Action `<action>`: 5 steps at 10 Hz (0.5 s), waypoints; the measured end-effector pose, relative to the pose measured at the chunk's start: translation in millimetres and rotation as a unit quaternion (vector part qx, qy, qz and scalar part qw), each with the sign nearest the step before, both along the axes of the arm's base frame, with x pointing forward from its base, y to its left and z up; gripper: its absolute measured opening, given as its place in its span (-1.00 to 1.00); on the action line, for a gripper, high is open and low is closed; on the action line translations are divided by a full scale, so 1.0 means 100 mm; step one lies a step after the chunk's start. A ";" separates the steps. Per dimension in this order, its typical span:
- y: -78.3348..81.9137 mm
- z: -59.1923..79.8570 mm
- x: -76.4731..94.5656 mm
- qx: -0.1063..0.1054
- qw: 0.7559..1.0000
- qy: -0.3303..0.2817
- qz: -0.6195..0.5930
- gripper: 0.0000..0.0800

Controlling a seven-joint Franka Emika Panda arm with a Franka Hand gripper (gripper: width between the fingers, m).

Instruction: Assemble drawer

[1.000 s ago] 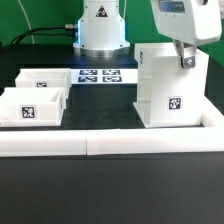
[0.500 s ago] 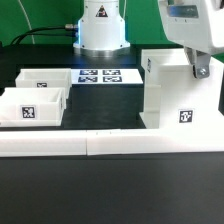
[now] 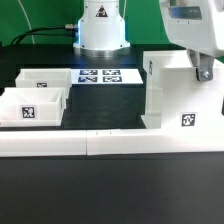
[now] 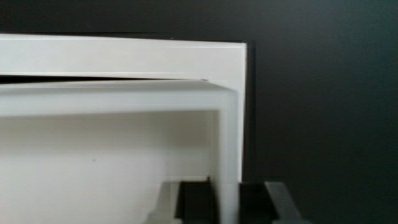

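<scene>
Watching the edges first, I see the tall white boxy plastic drawer shell (image 3: 178,100) standing upright just behind the long low white bar (image 3: 110,143) that runs along the front of the black desk (image 3: 110,190). I cannot tell whether the shell's lower edge touches that bar. On the exterior view's right, the drawer shell reaches almost to the picture's border, so I see no room on that side.

The gripper (image 3: 203,72) comes down from above onto the drawer shell's top edge. In the wrist view (image 4: 233,203) its dark fingers (image 4: 191,203) sit on either side of one thin white wall of the drawer shell (image 4: 107,150), closed tight on that wall with no gap showing.

To the exterior view's left of the drawer shell there is a strip of bare desk. Beyond it lie two shallow white rectangular trays, the nearer tray (image 3: 30,108) and the farther tray (image 3: 45,77), close together and well apart from the shell. The marker board (image 3: 100,74) lies flat behind and to the exterior view's left of the drawer shell, in front of the white robot base (image 3: 100,28).

The desk is matte black and uncluttered in front of the bar.
</scene>
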State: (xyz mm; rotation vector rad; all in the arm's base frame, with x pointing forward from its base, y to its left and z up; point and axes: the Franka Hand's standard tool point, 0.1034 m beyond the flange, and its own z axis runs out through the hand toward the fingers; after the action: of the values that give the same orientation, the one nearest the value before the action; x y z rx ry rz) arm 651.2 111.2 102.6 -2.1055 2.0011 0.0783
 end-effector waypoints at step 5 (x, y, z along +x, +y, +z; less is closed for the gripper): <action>0.02 0.00 -0.01 -0.001 1.000 -0.001 0.009 0.48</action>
State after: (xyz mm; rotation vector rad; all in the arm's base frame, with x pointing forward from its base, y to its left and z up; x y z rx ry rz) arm 650.4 113.1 102.1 -2.1246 1.9814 0.0768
